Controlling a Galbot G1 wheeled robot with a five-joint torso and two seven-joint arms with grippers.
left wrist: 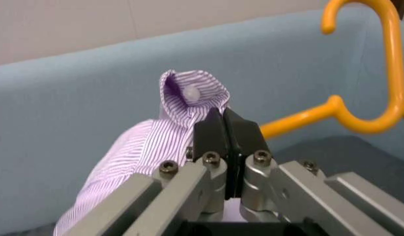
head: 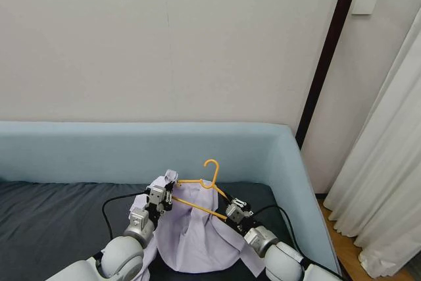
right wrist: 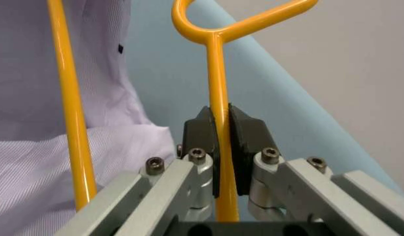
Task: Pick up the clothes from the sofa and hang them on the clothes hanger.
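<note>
A lilac striped shirt (head: 194, 238) hangs bunched over the sofa seat, partly draped on an orange hanger (head: 204, 195). My left gripper (head: 161, 197) is shut on the shirt's collar (left wrist: 188, 98), where a white button shows, near the hanger's left end. My right gripper (head: 235, 213) is shut on the hanger's upper bar, right of the hook. The hanger hook (head: 212, 169) points up between the two grippers. In the right wrist view the shirt fabric (right wrist: 31, 128) lies beside the hanger's other bar (right wrist: 68, 98).
The light blue sofa back (head: 85, 153) and its right armrest (head: 296, 189) enclose a dark grey seat cushion (head: 46, 218). A white curtain (head: 388, 162) and a dark door frame (head: 325, 57) stand to the right.
</note>
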